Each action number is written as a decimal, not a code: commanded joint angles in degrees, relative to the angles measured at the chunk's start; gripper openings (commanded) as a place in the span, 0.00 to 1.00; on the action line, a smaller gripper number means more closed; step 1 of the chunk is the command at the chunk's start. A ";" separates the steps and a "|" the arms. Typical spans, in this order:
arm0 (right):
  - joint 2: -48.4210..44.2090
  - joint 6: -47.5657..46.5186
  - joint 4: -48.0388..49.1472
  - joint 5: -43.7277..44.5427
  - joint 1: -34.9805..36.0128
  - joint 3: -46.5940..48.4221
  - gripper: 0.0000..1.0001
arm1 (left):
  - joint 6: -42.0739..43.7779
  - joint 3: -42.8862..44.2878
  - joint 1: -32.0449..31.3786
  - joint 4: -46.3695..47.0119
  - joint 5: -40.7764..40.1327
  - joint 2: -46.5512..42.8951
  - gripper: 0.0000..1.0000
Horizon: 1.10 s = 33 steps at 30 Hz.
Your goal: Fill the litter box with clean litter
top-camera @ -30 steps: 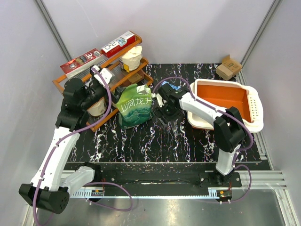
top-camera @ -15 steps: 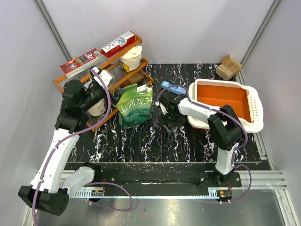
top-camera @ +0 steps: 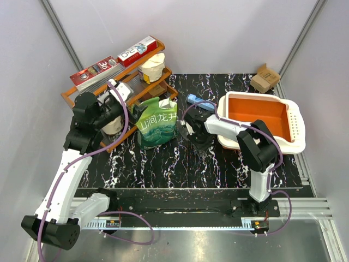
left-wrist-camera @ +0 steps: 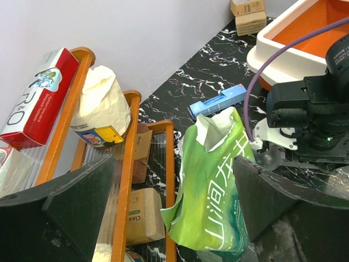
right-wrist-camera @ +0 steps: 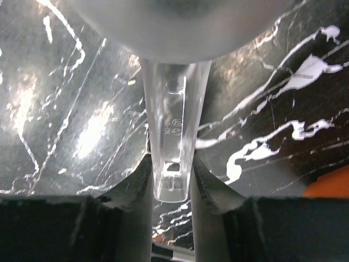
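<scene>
Now the right pincer has its jaws at a narrow gap around the handle of a clear plastic scoop; the pads seem to touch both sides, though glare blurs the contact. That handle runs straight ahead of the pincer, bowl at the far end. The large white-rimmed, orange-lined plastic litter box lies just to its right, with no clean litter visible inside; a glossy green pouch stands to its left, before the wide-open, empty left pincer
</scene>
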 commanded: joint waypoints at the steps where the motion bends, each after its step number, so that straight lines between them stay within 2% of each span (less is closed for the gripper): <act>1: -7.98 -0.56 -3.67 -1.66 -0.57 1.68 0.00 | -0.48 -0.64 0.09 1.37 3.83 -0.53 0.93; 6: -15.63 -2.84 -10.44 -5.34 -3.99 8.79 0.00 | 1.89 -0.55 -2.10 1.46 5.94 1.31 0.91; 9: -17.57 -6.79 -14.14 -12.98 -8.46 16.17 0.00 | 6.62 0.15 -5.70 1.46 5.16 2.98 0.91; 14: -18.10 -18.30 -14.76 -22.56 -12.00 24.53 0.00 | 22.34 1.21 -11.85 0.76 2.26 3.08 0.91; 15: -17.93 -20.32 -15.20 -24.49 -12.26 24.88 0.00 | 29.59 0.77 -12.56 1.10 0.77 2.72 0.91; 16: -17.75 -24.25 -16.77 -28.78 -12.27 26.02 0.00 | 33.15 -0.11 -13.61 2.07 0.06 2.11 0.91; 19: -14.69 -27.02 -20.02 -34.95 -12.27 28.39 0.00 | 48.52 -6.25 -14.76 10.40 -1.26 -0.88 0.94; 20: -13.54 -26.67 -20.64 -35.50 -12.27 29.36 0.00 | 52.48 -10.09 -15.02 16.60 -1.26 -2.01 0.95; 21: -12.49 -26.23 -22.65 -36.28 -12.27 30.41 0.00 | 59.22 -12.05 -15.11 20.41 -0.57 -2.20 0.95; 23: -9.06 -26.93 -25.38 -37.43 -12.27 34.37 0.00 | 65.58 -15.13 -15.11 26.65 0.58 -1.07 0.96; 24: -8.09 -28.15 -28.09 -38.30 -12.35 35.68 0.00 | 70.40 -15.14 -15.11 26.95 1.45 -0.19 0.96; 28: -6.15 -33.25 -32.24 -39.72 -12.35 39.65 0.00 | 73.60 -15.49 -15.20 34.47 3.39 5.16 0.95; 33: -6.06 -34.14 -33.57 -40.59 -12.35 39.57 0.00 | 78.62 -16.64 -16.08 40.65 4.45 9.92 0.94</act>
